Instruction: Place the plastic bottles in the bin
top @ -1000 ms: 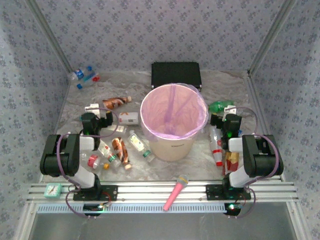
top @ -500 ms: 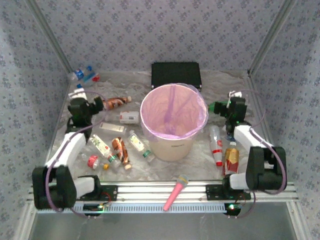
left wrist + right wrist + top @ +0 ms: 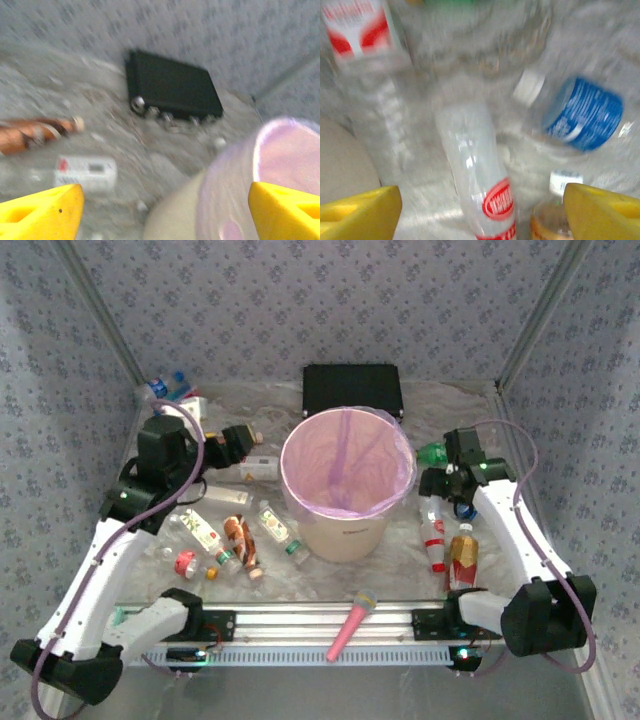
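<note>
The bin (image 3: pixel 345 532), a cream bucket, is being kept upright at the middle of the tabletop (image 3: pixel 330 578), and its inside is being lined by a translucent pink bag (image 3: pixel 346 465), whose pink film is being shown down to the bottom. The plastic bottles (image 3: pixel 205 533) are being left lying on the tabletop around it. To its left, a white bottle (image 3: pixel 258 472), a brown bottle (image 3: pixel 240 543), a clear bottle (image 3: pixel 280 528) and a red-capped bottle (image 3: pixel 186 562) are being left scattered, while blue-capped bottles (image 3: pixel 172 390) are being kept in the far left corner. To its right, a green bottle (image 3: pixel 433 452), a red-labelled clear bottle (image 3: pixel 432 532) and an orange-labelled bottle (image 3: pixel 461 560) are being left close together. A black box (image 3: pixel 352 390) is being kept just behind the bin. The left jaws are being held wide above the white bottle, with nothing between the yellow fingers (image 3: pixel 42 210); a second brown bottle (image 3: pixel 30 136) is lying beyond them. The right jaws are also being held wide, and the red-labelled clear bottle is being framed between them, apart from both.
</note>
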Tool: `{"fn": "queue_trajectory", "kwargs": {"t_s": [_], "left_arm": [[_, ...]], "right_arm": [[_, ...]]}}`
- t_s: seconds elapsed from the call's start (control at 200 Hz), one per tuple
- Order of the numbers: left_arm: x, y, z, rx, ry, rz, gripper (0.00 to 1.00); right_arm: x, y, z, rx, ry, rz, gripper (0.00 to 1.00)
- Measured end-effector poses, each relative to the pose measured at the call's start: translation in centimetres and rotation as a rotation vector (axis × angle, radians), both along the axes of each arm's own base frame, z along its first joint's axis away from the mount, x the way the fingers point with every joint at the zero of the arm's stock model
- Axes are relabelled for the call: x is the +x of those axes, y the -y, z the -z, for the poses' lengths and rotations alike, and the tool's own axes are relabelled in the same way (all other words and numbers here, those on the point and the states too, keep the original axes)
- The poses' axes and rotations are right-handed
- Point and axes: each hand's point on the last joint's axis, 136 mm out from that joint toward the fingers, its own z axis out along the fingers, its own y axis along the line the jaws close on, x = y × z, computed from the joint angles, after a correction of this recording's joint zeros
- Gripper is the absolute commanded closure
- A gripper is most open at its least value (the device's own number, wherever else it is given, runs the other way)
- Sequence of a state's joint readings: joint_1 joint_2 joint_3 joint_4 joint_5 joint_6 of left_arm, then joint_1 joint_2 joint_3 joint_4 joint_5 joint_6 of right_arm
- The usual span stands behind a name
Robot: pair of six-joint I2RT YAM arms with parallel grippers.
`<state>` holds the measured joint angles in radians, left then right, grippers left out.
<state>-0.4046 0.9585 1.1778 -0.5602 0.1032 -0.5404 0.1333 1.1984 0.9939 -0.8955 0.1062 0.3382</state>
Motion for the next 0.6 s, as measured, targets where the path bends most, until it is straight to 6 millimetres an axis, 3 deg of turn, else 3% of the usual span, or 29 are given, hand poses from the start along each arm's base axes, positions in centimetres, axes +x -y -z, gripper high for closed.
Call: {"fn": "queue_trajectory", "kwargs": {"t_s": [0.09,0.195,0.34,0.6], "left_arm": [[-1.2,1.8,0.7,-0.047,-0.058,0.072,0.18],[-2.5,3.5,1.0,-0.105,-0.105,0.144,0.15],[-3.8,5.2,1.1,-0.142,-0.139,0.207,0.09],[-5.4,7.9,2.9,-0.111,-0.195,0.274,0.11]], "right_arm": [[-1.9,-0.5,2.5,0.032,-0.096,0.001,0.17],[-2.5,-0.9,4.2,0.062,-0.158,0.005,0.18],[-2.5,-1.5,6.6,0.102,-0.22,0.008,0.2],[-1.6,-1.7,9.2,0.119,-0.266,0.012,0.24]]}}
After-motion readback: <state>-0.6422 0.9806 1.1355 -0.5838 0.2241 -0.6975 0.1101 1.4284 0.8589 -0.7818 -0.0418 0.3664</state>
